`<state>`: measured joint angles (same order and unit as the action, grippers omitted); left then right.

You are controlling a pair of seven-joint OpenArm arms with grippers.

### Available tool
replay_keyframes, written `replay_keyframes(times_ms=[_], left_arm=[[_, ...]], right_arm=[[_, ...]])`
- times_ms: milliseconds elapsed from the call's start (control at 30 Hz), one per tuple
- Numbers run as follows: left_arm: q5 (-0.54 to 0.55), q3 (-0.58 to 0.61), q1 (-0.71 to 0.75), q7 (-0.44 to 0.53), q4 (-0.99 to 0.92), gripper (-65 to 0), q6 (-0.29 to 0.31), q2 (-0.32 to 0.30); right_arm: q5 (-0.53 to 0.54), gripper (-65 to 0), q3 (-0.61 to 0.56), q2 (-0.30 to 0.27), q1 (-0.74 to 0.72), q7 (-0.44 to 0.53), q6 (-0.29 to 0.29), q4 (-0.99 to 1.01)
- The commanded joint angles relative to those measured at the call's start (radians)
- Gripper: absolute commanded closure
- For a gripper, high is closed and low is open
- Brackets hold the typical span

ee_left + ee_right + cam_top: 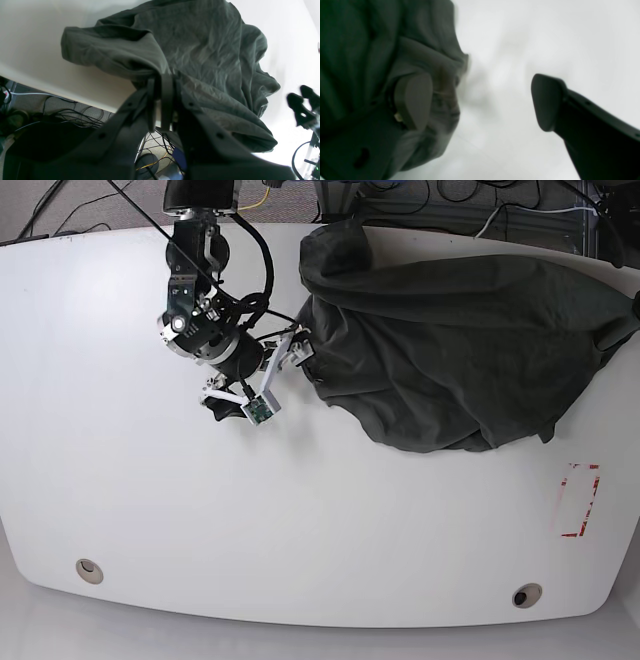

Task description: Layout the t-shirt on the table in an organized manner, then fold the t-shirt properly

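The t-shirt (pixel 455 350) is bunched into a dark, wrinkled heap toward the far right part of the white surface (pixel 300 530), with its far edge right up at the surface's back rim and one corner trailing off at the right side. Nothing is laid flat; folds and creases are seen all over it.

In the left wrist view the left pincer (pixel 162 100) is clamped tight on a gathered bit of the t-shirt (pixel 200 50), the fingers pressed together with cloth pinched between them. That grip is located at the edge of the surface (pixel 37 37), and beyond that edge a tangle of floor cables (pixel 75 117) is visible below.

The right pincer (pixel 262 385) is found just left of the t-shirt heap in the base view, at the end of the arm coming in from the back rim. In the right wrist view its fingers are spread wide apart: one fingertip (pixel 413 100) is set against the edge of the t-shirt (pixel 370 37), the other is out over bare surface (pixel 545 37), and nothing is gripped between them. That view is pretty blurry.

A red tape rectangle (pixel 578 500) is marked on the surface right of and nearer than the t-shirt, well apart from it. Two round grommet holes (pixel 89 568) are set along the near edge, far from the heap.
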<state>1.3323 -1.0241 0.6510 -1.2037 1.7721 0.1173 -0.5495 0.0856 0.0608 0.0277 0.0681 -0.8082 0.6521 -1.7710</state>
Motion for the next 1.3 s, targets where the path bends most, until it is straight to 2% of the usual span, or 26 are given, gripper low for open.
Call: replay_keyframes(times_ms=[0, 800, 900, 1033, 1267], left_arm=[[0.017, -0.014, 0.005, 0.017, 0.013, 0.0, 0.006, -0.02], [0.019, -0.014, 0.003, 0.017, 0.015, 0.0, 0.006, -0.02], [0.019, -0.014, 0.003, 0.017, 0.015, 0.0, 0.006, -0.02], [0.019, -0.014, 0.003, 0.017, 0.015, 0.0, 0.006, -0.02], [0.019, -0.014, 0.003, 0.017, 0.015, 0.0, 0.006, -0.02]], right_arm=[[0.015, -59.9, -0.002, 0.005, -0.018, 0.02, 0.002, 0.036], [0.016, -59.5, -0.074, 0.05, -0.093, 0.045, 0.002, 0.237], [0.016, -54.1, -0.074, 0.051, -0.095, 0.057, 0.002, 0.237], [0.016, -42.6, -0.074, 0.051, -0.101, 0.057, 0.002, 0.239], [0.016, -26.3, -0.074, 0.051, -0.116, 0.057, 0.002, 0.239]])
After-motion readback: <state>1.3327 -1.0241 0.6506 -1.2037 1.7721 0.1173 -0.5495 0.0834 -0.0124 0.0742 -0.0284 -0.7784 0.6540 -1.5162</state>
